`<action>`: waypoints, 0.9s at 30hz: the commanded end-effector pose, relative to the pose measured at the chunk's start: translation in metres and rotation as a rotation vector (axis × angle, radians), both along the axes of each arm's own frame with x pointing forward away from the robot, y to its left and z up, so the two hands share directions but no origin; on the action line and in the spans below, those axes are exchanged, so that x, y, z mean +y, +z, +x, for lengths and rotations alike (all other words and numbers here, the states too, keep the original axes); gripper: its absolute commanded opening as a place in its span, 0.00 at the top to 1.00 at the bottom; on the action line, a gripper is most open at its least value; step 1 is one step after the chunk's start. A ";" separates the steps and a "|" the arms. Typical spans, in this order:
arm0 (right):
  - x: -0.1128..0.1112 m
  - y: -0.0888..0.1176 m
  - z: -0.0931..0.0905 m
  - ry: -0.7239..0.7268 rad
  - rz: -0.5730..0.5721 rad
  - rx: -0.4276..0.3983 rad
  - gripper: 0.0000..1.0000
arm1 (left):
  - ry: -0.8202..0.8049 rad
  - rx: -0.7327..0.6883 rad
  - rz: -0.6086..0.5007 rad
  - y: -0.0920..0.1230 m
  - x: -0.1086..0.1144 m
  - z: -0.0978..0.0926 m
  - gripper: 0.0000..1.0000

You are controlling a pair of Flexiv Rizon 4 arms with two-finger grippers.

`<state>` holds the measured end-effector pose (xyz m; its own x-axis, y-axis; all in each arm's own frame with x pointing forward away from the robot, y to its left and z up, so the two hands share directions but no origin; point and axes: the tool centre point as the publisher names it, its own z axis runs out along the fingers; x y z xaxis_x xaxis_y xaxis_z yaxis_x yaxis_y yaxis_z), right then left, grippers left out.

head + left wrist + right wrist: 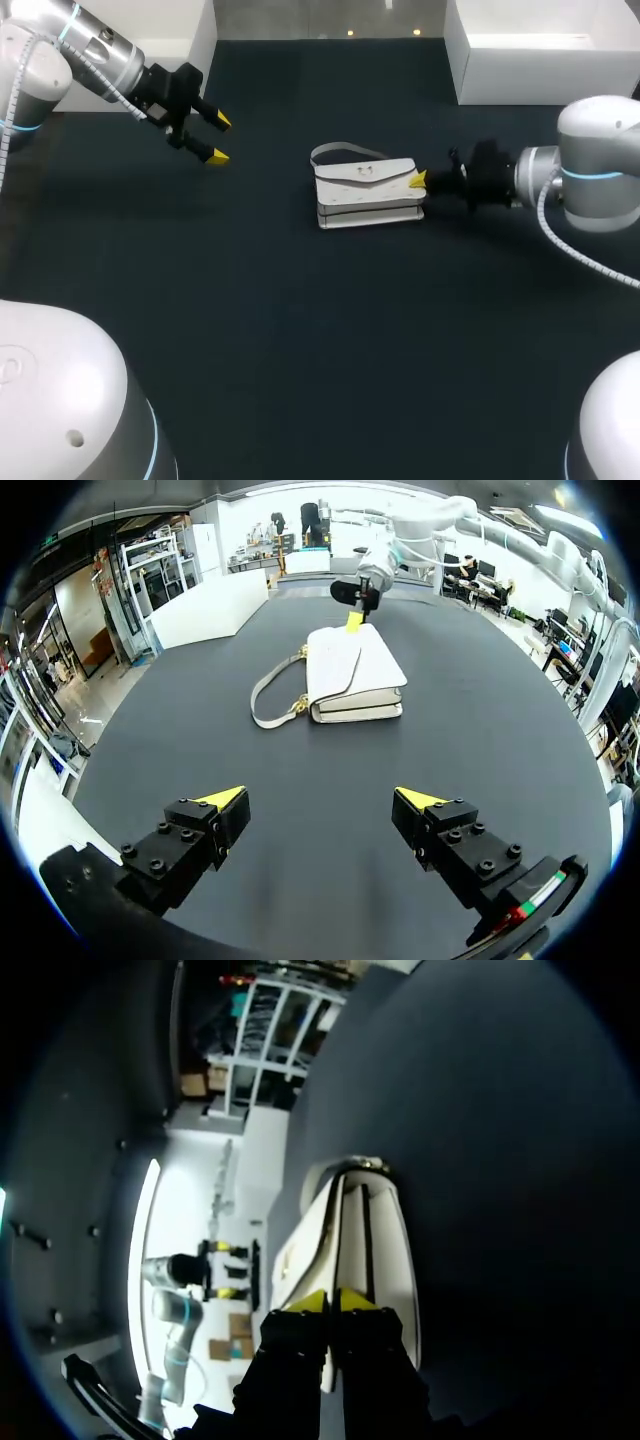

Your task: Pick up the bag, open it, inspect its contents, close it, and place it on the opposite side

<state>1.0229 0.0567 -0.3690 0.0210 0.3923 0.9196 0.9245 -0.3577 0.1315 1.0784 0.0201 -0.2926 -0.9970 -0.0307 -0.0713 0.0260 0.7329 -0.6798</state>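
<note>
Right gripper (418,179) is pinching the white bag (366,195) at its edge, fingers nearly together; left gripper (219,140) is hovering wide apart, empty.

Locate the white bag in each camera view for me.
Head view: white bag on the table, centre, right gripper at its end.
Left wrist view: bag ahead of open left gripper, right gripper beyond.
Right wrist view: bag edge pinched by the right gripper.
Shared landmark: right gripper.

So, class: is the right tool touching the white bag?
Touching. The right wrist view shows the right tool with both yellow tips pinching an edge of the bag between them.
</note>
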 end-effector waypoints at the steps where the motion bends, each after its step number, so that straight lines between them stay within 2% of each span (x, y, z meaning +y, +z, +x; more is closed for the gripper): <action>1: 0.009 0.003 -0.008 -0.025 0.000 -0.018 1.00 | 0.001 -0.002 -0.002 -0.001 0.000 0.000 0.00; 10: 0.020 0.008 -0.008 -0.041 0.006 -0.016 1.00 | 0.001 -0.002 -0.002 -0.001 0.000 0.000 0.00; 27: 0.040 -0.004 -0.006 -0.030 0.034 0.008 1.00 | 0.001 -0.002 -0.002 -0.001 0.000 0.000 0.00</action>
<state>1.0125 0.0940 -0.3694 0.0450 0.3691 0.9283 0.9108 -0.3968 0.1137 1.0784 0.0202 -0.2925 -0.9970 -0.0307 -0.0713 0.0260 0.7329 -0.6798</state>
